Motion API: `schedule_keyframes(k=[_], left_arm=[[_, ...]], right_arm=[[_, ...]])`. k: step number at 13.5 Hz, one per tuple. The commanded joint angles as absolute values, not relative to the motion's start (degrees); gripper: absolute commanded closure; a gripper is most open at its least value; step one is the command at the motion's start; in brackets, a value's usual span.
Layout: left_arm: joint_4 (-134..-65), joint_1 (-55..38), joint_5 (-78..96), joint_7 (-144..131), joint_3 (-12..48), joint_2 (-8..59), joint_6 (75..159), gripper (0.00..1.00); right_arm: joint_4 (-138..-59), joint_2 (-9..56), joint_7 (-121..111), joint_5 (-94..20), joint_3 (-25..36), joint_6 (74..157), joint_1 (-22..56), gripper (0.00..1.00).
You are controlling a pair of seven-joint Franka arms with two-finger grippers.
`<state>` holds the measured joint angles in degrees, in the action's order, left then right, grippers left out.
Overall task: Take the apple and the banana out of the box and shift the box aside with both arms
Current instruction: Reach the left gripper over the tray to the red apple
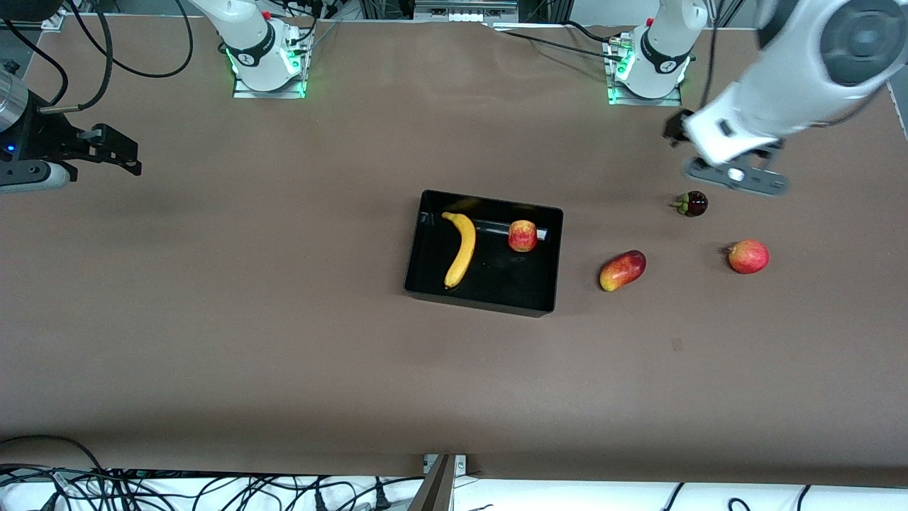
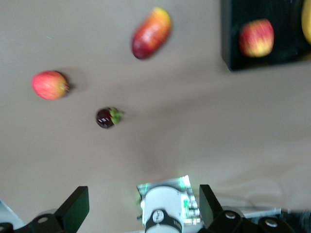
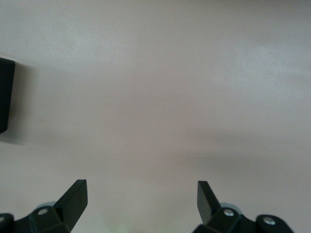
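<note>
The black box [image 1: 481,301] sits mid-table. In it lie the yellow banana [image 1: 461,248] and, beside it, a small red-and-yellow apple [image 1: 523,235]. The left wrist view shows the same box [image 2: 228,43] and apple [image 2: 256,38], plus the banana's edge [image 2: 307,19]. My left gripper [image 1: 677,129] hangs open and empty in the air near its own base [image 2: 167,213], wide apart in its wrist view [image 2: 144,196]. My right gripper [image 1: 117,150] waits open and empty over bare table at the right arm's end [image 3: 141,187], where a box corner [image 3: 6,94] shows.
Three loose fruits lie on the brown table toward the left arm's end: a red-yellow mango [image 1: 622,270] [image 2: 151,33] nearest the box, a red apple [image 1: 748,256] [image 2: 49,85], and a small dark mangosteen [image 1: 693,204] [image 2: 108,117] under the left wrist. Cables run along the front edge.
</note>
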<state>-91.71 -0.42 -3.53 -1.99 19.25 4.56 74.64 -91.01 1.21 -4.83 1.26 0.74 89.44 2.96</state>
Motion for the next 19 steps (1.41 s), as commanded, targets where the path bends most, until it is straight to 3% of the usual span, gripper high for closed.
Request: schedule_keyframes(k=[1, 9, 12, 19], left_arm=[[-91.1, 0.0, -2.3, -3.5, 22.3, 11.1, 76.9, 0.00], [-89.8, -10.2, -8.2, -37.2, 22.5, 26.2, 103.2, 0.00], [-88.6, -17.6, -15.7, -49.6, 21.9, 31.6, 104.7, 0.00], [-89.0, -21.4, -25.6, -58.3, 22.1, 40.1, 111.3, 0.00]], right_arm=[[-89.9, 1.7, -4.6, 2.2, -0.1, 89.2, 2.1, 0.00], [-89.9, 1.7, -4.5, 2.1, -0.1, 89.2, 1.8, 0.00], [-89.9, 1.7, -4.5, 2.1, -0.1, 89.2, 1.8, 0.00], [-89.9, 1.7, -4.5, 2.1, -0.1, 89.2, 1.8, 0.00]])
